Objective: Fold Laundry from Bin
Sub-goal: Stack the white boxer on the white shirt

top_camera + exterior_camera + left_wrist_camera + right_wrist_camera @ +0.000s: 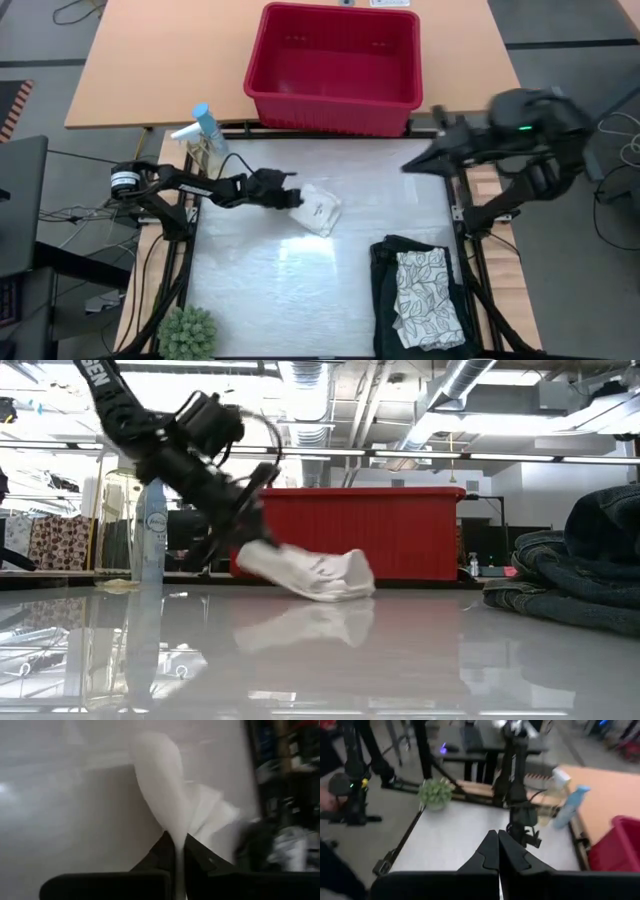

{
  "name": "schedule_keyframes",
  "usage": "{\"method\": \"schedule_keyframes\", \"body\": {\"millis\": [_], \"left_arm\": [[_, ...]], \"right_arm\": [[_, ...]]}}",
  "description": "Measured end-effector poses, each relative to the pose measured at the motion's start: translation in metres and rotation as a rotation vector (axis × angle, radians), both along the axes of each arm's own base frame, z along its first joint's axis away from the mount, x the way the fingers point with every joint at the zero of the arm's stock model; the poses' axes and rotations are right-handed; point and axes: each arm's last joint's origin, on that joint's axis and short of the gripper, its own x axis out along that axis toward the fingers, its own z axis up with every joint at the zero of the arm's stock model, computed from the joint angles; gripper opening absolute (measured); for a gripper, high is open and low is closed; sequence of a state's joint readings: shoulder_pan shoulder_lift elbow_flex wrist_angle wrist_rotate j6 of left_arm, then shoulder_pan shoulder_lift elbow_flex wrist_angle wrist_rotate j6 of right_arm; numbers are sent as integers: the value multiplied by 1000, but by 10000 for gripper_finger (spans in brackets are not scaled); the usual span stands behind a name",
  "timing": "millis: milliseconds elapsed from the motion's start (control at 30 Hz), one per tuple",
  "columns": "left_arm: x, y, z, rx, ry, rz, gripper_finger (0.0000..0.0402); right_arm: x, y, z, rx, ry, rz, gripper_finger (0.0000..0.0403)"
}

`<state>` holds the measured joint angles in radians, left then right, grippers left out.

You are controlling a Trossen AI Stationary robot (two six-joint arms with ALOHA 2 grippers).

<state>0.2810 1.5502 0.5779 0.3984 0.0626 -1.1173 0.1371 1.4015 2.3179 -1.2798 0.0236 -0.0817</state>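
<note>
Your left claw [176, 851] is pinched tight on the small whitish cloth [170, 805], both dark fingers [162, 852] pressed against a thin fold of it. From the claw, the cloth rises in a tall rounded lobe, with a crumpled lower flap spreading off to one side. Behind the cloth you get the pale glossy tabletop [65, 805]. Past the flap sits a dark blurry heap [260, 845], too smeared to identify.
</note>
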Motion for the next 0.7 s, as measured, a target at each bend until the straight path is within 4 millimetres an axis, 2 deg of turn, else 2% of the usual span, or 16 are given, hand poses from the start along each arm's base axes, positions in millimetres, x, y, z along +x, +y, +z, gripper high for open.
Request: {"method": "schedule_keyframes", "body": {"millis": [200, 400, 700], "left_arm": [[32, -1, 45, 40, -159, -27, 1], [56, -2, 90, 82, -271, -42, 0], [79, -16, 152, 129, -385, -11, 0]], "right_arm": [[-38, 0, 10, 6, -80, -33, 18], [-54, -4, 14, -65, -121, -24, 18], [-78, -17, 14, -127, -126, -176, 18]]}}
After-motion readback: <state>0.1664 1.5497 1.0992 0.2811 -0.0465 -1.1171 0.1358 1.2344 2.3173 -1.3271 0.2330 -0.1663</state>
